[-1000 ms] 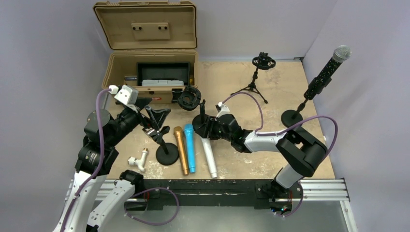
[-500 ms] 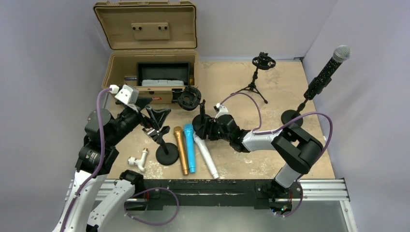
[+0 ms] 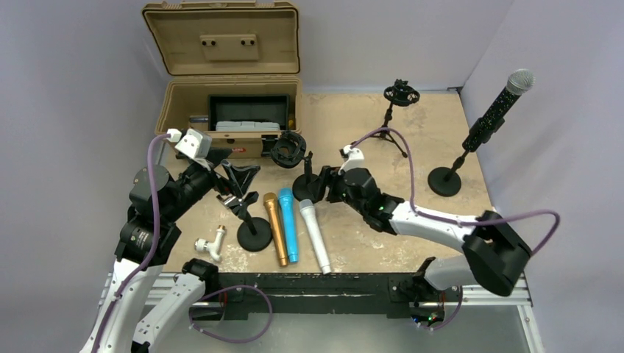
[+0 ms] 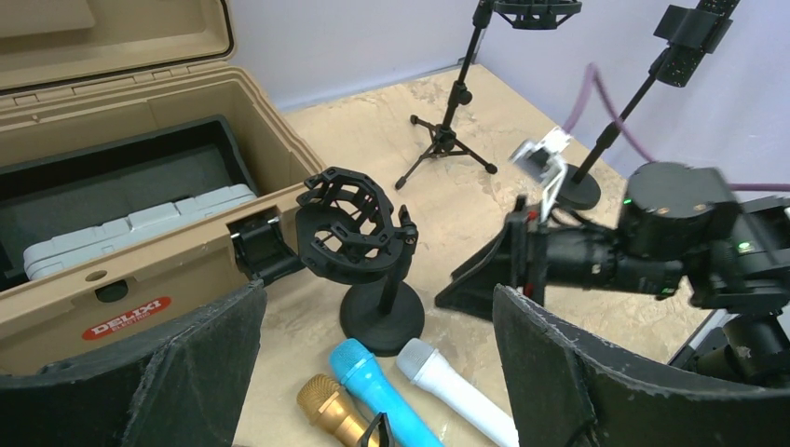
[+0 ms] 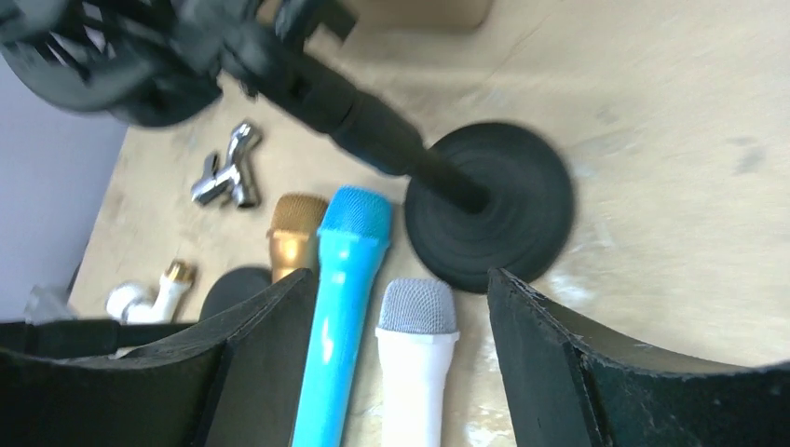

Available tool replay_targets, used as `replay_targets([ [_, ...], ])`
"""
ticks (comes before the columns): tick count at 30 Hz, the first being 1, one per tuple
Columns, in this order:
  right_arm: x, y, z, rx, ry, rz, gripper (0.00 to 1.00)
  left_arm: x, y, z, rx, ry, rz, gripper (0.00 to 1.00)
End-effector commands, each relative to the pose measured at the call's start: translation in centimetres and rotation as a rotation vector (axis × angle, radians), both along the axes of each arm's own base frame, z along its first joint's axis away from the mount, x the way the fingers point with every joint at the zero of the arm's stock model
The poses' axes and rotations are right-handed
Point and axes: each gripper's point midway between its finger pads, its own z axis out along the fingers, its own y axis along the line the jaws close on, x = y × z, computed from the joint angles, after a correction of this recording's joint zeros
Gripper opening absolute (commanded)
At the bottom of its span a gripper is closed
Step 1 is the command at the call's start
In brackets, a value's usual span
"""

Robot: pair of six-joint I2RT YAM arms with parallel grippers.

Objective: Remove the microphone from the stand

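Right pincer (image 5: 402,279) of mine hangs released, fingers (image 5: 251,345) spread wide, just above the white plastic microphone (image 5: 415,372) with its grey mesh head; that microphone lies flat on the tan tabletop (image 3: 412,132), off any stand, just beside the bright blue microphone (image 5: 340,298); past them stands the round black base of the shock-mount stand (image 5: 503,196); farthest off, a black speckled microphone (image 3: 494,110) sits tilted in its clip stand.

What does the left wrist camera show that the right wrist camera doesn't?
Only the left wrist view: the inside of the tan case, the tripod stand and the right arm. Only the right wrist view: the chrome fitting and the white pipe fitting. Both: the blue microphone, white microphone and gold microphone lying side by side, plus the shock-mount stand on its round base.
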Motion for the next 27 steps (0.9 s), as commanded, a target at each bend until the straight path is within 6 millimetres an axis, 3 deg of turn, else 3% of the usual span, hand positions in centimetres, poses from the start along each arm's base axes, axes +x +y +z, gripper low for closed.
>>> replay_targets([
  [1, 2.1, -5.8, 3.8, -0.134, -0.133, -0.235, 0.65, 0.0, -0.1, 1.5, -0.017, -0.047, -0.004, 0.89],
  [5, 2.9, -10.6, 5.8, -0.159, -0.178, -0.390, 0.64, 0.0, -0.2, 1.5, -0.018, -0.045, -0.011, 0.89],
  [9, 5.6, -16.5, 7.6, -0.124, -0.215, -0.528, 0.62, -0.2, -0.2, 1.6, -0.023, -0.049, -0.013, 0.89],
  [14, 8.7, -20.1, 9.9, -0.023, -0.270, -0.651, 0.59, -0.4, -0.2, 1.9, -0.026, -0.058, -0.017, 0.89],
  [17, 10.9, -21.0, 10.0, 0.061, -0.261, -0.676, 0.55, -0.4, -0.1, 1.9, -0.026, -0.061, -0.014, 0.89],
  [21, 12.8, -20.7, 10.3, 0.091, -0.282, -0.666, 0.52, -0.5, -0.1, 1.9, -0.028, -0.060, -0.017, 0.89],
  [24, 12.7, -20.9, 10.3, 0.101, -0.299, -0.681, 0.51, -0.5, -0.3, 1.9, -0.030, -0.059, -0.026, 0.89],
  [27, 11.2, -22.0, 11.2, 0.123, -0.345, -0.712, 0.51, -0.6, -0.3, 2.1, -0.034, -0.063, -0.031, 0.89],
])
